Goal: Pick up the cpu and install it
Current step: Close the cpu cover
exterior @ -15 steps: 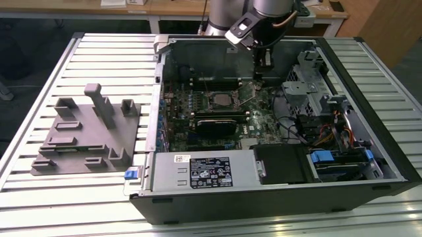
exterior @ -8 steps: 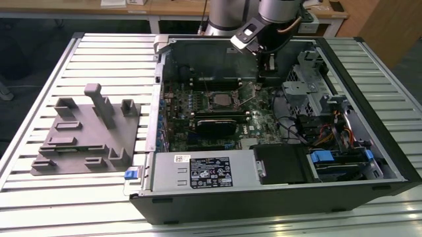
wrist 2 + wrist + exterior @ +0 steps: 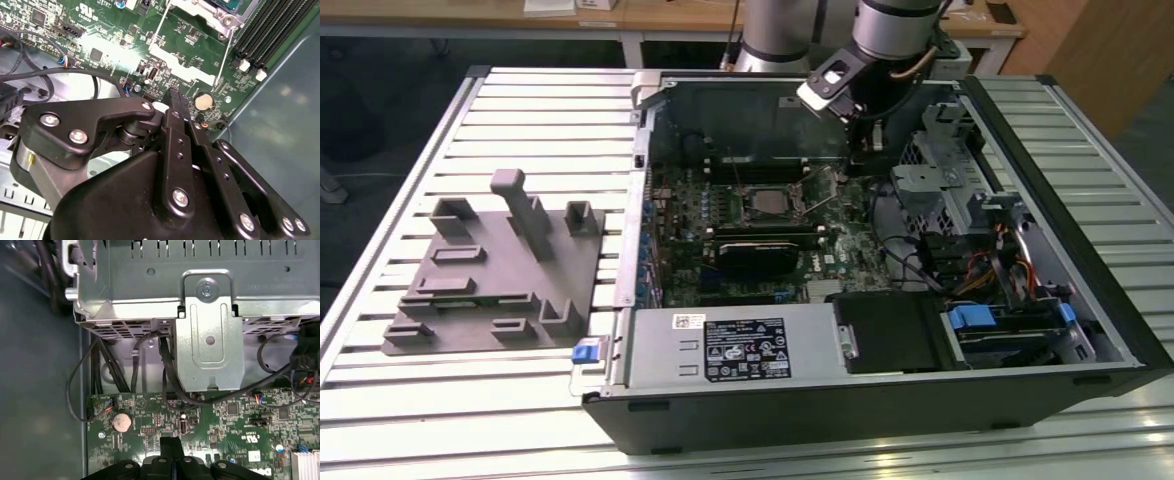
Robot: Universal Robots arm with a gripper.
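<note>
hand (image 3: pixel 177 96) closed on nothing, low over the motherboard (image 3: pixel 115 45) beside a coin battery (image 3: pixel 202 101), cpu (image 3: pixel 767 205) lying mid-board, apart from the hand, printed label (image 3: pixel 747 350) on the power supply (image 3: pixel 654 362), grey tray (image 3: pixel 480 290) on the surface (image 3: pixel 400 400)

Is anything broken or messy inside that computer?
Nothing stands out. The computer case sits open on the table, its green board looks whole, and the gripper hangs over it with jaws together.
</note>
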